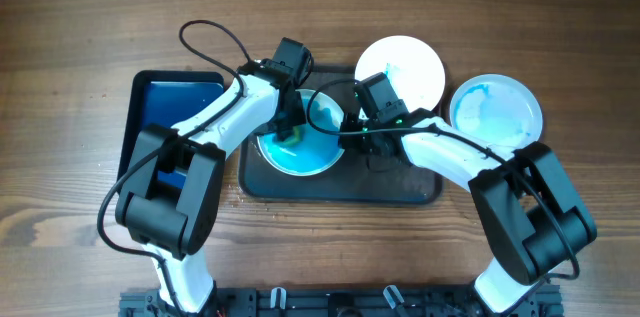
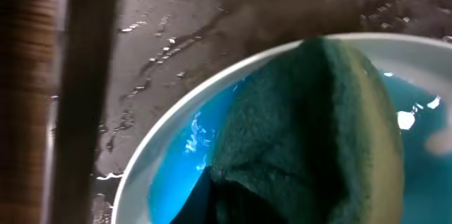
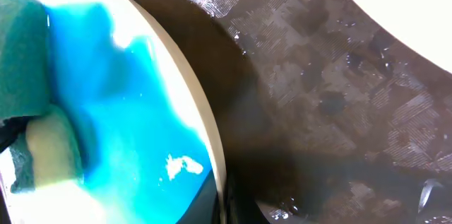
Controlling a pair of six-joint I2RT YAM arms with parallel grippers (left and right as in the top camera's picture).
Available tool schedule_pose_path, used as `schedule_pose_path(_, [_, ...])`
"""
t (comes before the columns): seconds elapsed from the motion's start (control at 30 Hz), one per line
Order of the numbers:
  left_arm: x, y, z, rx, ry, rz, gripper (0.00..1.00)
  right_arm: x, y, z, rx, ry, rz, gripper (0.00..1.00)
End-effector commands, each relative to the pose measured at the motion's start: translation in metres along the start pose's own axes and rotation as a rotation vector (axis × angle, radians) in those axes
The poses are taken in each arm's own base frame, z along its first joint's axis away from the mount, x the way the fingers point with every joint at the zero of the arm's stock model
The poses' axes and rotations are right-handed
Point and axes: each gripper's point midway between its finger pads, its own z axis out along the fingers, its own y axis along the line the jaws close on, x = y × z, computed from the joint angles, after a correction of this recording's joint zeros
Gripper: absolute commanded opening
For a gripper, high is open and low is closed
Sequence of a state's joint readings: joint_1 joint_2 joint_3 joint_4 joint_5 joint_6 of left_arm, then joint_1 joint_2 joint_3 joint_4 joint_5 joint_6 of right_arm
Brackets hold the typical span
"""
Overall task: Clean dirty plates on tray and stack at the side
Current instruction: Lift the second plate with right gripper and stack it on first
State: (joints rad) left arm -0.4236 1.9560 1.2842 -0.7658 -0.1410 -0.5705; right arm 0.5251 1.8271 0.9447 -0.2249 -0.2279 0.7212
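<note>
A white plate (image 1: 318, 155) flooded with bright blue lies on the left part of the dark tray (image 1: 400, 185). My left gripper (image 1: 290, 133) is shut on a green and yellow sponge (image 2: 304, 132) and presses it onto this plate (image 2: 173, 160). My right gripper (image 1: 346, 137) is shut on the plate's right rim (image 3: 209, 139), with a finger on each side. The sponge also shows in the right wrist view (image 3: 25, 68). A clean-looking white plate (image 1: 402, 65) lies at the tray's back edge. A third plate (image 1: 496, 111) with a pale blue film lies on the table to the right.
A smaller black tray with a blue inside (image 1: 172, 107) stands left of the big tray, under the left arm. The big tray's floor is wet (image 2: 176, 26) (image 3: 325, 104). Cables loop over the tray's back edge. Wooden table all round.
</note>
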Motion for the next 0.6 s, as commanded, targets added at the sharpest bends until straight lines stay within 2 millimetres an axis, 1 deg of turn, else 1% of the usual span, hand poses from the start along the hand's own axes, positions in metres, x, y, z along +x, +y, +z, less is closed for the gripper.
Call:
schedule_pose_path(0.0, [-0.004,0.038,0.014,-0.200,-0.058,-0.052,0.04,0.002,-0.005,0.004,0.019,0.013,-0.002,0.04])
schedule_pose_path(0.1, [0.001,0.039,0.011,-0.205,-0.044,-0.045,0.04,0.009,0.005,0.003,-0.037,0.055,-0.031,0.05])
schedule_pose_path(0.17, [-0.001,0.041,0.002,-0.199,-0.051,-0.053,0.04,0.007,0.008,0.001,-0.045,0.049,-0.046,0.04])
schedule_pose_path(0.23, [-0.010,0.041,-0.021,-0.129,-0.078,-0.093,0.04,0.005,0.011,-0.003,-0.052,0.041,-0.057,0.04])
schedule_pose_path(0.3, [-0.026,0.046,-0.053,-0.002,-0.109,-0.176,0.04,0.005,0.012,-0.008,-0.052,0.037,-0.068,0.04])
schedule_pose_path(0.33, [-0.035,0.054,-0.071,0.063,-0.125,-0.226,0.04,0.003,0.012,-0.011,-0.044,0.026,-0.071,0.04])
schedule_pose_path(0.37, [-0.042,0.065,-0.084,0.095,-0.143,-0.267,0.04,0.001,0.009,-0.014,-0.026,0.015,-0.071,0.04])
schedule_pose_path(0.43, [-0.051,0.093,-0.105,0.099,-0.188,-0.301,0.04,-0.002,0.007,-0.024,0.003,-0.012,-0.084,0.04])
schedule_pose_path(0.47, [-0.051,0.101,-0.109,0.093,-0.192,-0.311,0.04,-0.004,0.006,-0.031,0.017,-0.028,-0.097,0.04])
schedule_pose_path(0.5, [-0.051,0.106,-0.109,0.088,-0.188,-0.322,0.04,-0.008,-0.001,-0.042,0.066,-0.060,-0.113,0.04])
schedule_pose_path(0.57, [-0.050,0.108,-0.107,0.082,-0.179,-0.326,0.04,-0.013,-0.008,-0.061,0.128,-0.105,-0.150,0.04])
